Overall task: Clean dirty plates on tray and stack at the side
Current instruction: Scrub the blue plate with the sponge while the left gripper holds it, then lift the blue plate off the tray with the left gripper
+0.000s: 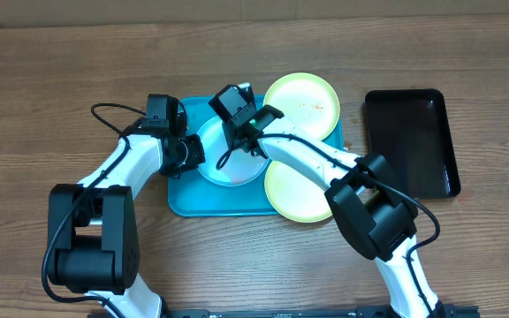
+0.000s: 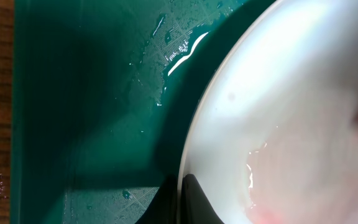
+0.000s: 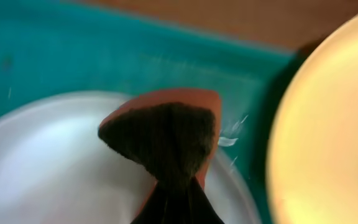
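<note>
The light blue plate (image 1: 228, 170) lies on the left side of the turquoise tray (image 1: 184, 201). My left gripper (image 1: 193, 152) is shut on the blue plate's left rim; in the left wrist view its fingers (image 2: 182, 199) pinch the rim of the plate (image 2: 291, 112), which shows pink smears. My right gripper (image 1: 241, 137) is shut on a dark sponge with an orange backing (image 3: 166, 134), pressed onto the blue plate (image 3: 42, 168). One yellow-green plate (image 1: 303, 104) with red specks sits at the tray's far right corner. The other yellow-green plate (image 1: 294, 196) overlaps the tray's near right edge.
A narrow black tray (image 1: 411, 141) lies on the wooden table to the right of the plates. The tray floor (image 2: 92, 93) is wet with droplets. Bare wood (image 1: 51, 97) surrounds the tray on the left and far side.
</note>
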